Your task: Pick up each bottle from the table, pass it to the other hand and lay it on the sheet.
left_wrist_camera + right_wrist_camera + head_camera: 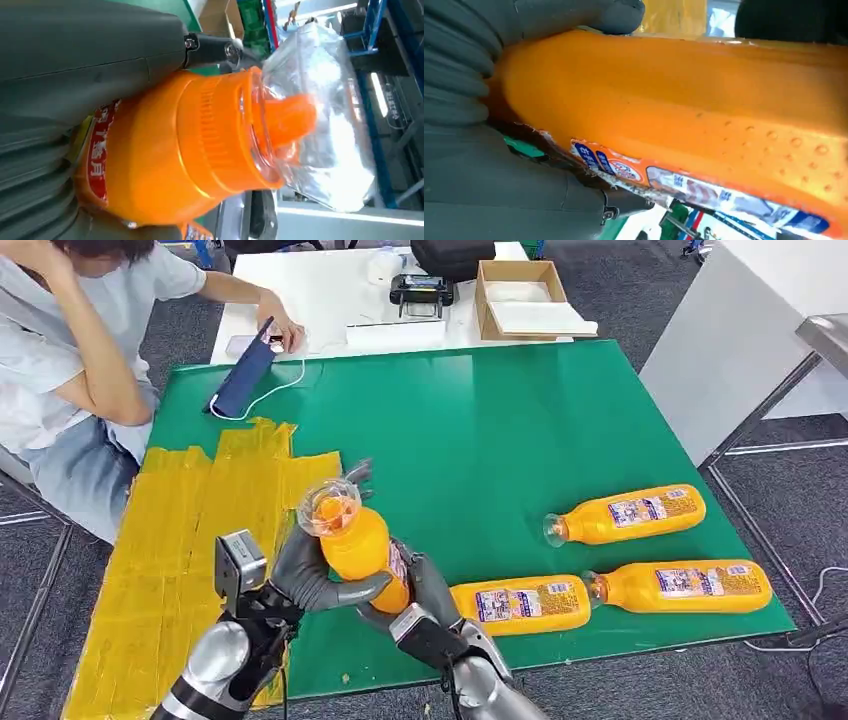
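An orange bottle [358, 540] with a clear cap is held upright and a little tilted above the green mat [480, 430], near its front edge. My left hand [305, 572] grips it from the left and my right hand [428, 592] grips its lower body from the right. The bottle [180, 150] shows close up in the left wrist view, and its labelled body [684, 120] in the right wrist view. Three more orange bottles lie on the mat to the right: one [627, 515] farther back, two [520, 604] [682, 586] along the front. The yellow sheet [180, 540] lies at the left.
A person [70, 350] sits at the far left, a hand by a dark blue pouch [243, 378] at the mat's back corner. Behind stands a white table [320, 300] with a cardboard box [525, 300] and a black device [420, 288].
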